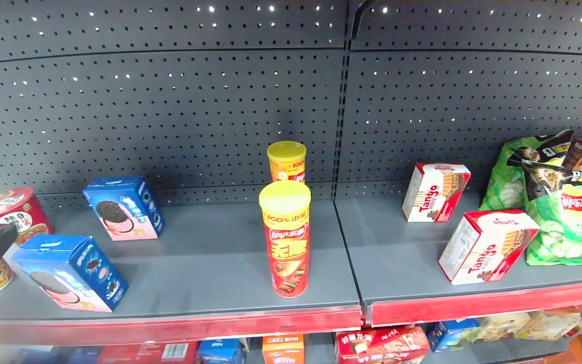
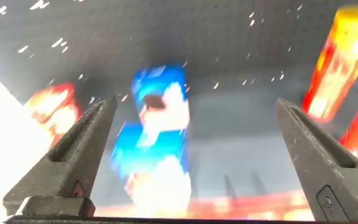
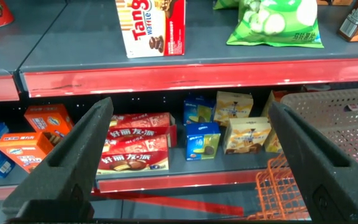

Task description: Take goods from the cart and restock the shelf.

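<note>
The cart's basket (image 3: 347,115) sat just beside my right gripper (image 3: 190,106), which hung low, spread and empty, placed, I judged, to fetch stock. My left gripper (image 2: 194,106), likewise spread and empty, faced a blue cookie box (image 1: 71,273) on the shelf (image 1: 210,263), near upright chip cans (image 1: 286,242).

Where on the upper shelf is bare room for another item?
The widest bare patch of shelf lies between the blue boxes and the front can. A second lies between that can and the wafer boxes. The right end, with green bags, is crowded.
</note>
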You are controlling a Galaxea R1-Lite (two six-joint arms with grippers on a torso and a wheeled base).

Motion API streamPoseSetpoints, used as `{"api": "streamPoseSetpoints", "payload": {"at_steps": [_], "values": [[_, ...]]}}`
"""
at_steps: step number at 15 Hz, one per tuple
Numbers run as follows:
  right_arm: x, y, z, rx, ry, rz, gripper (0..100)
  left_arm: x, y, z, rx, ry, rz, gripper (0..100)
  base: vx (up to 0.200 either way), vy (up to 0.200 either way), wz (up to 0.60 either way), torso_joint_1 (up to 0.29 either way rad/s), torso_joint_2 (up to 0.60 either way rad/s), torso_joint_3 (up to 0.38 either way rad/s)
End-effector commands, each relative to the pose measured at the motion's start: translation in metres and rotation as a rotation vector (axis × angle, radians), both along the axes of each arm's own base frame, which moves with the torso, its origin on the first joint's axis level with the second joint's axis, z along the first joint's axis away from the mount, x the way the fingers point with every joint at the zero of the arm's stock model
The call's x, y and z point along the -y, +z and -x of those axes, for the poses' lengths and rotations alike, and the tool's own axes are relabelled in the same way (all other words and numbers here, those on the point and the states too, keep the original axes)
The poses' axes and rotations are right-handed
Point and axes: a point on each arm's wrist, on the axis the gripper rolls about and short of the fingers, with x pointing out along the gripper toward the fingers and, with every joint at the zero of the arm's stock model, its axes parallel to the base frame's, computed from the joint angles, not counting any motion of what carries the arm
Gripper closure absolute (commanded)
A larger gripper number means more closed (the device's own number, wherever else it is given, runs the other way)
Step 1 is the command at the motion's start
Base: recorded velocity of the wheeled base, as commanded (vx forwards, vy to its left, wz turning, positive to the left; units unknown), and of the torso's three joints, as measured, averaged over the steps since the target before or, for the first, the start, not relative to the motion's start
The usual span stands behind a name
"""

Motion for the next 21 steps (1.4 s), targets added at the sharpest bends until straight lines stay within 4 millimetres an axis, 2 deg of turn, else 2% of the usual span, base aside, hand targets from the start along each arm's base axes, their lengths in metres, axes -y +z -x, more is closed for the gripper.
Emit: {"api": "streamPoseSetpoints", "payload": {"at_steps": [1, 2, 3, 4, 5, 6, 8, 21], "values": [[0.0, 0.0, 0.0, -0.001, 0.0, -0.001, 0, -0.009, -0.053, 0.085, 0.035, 0.049, 0.008, 0, 0.0, 0.0, 0.0, 0.0, 0.0, 0.0], [0.0, 0.0, 0.0, -0.001, 0.0, -0.001, 0, -0.009, -0.058, 0.089, 0.033, 0.049, 0.006, 0, 0.0, 0.0, 0.0, 0.0, 0.0, 0.0], [0.0, 0.0, 0.0, -0.001, 0.0, 0.001, 0, -0.01, -0.081, 0.106, 0.024, 0.05, 0.005, 0, 0.0, 0.0, 0.0, 0.0, 0.0, 0.0], [0.0, 0.0, 0.0, 0.0, 0.0, 0.001, 0, -0.01, -0.088, 0.105, 0.003, 0.053, 0.009, 0, 0.0, 0.0, 0.0, 0.0, 0.0, 0.0], [0.0, 0.0, 0.0, 0.0, 0.0, 0.001, 0, -0.01, -0.09, 0.103, 0.004, 0.049, 0.008, 0, 0.0, 0.0, 0.0, 0.0, 0.0, 0.0], [0.0, 0.0, 0.0, -0.001, 0.0, 0.001, 0, -0.009, -0.109, 0.094, -0.054, 0.052, 0.003, 0, 0.0, 0.0, 0.0, 0.0, 0.0, 0.0], [0.0, 0.0, 0.0, -0.001, 0.0, 0.001, 0, -0.008, -0.15, 0.075, -0.05, 0.046, 0.022, 0, 0.0, 0.0, 0.0, 0.0, 0.0, 0.0], [0.0, 0.0, 0.0, -0.001, 0.0, -0.001, 0, -0.008, -0.152, 0.075, -0.076, 0.046, 0.111, 0, 0.0, 0.0, 0.0, 0.0, 0.0, 0.0]]}}
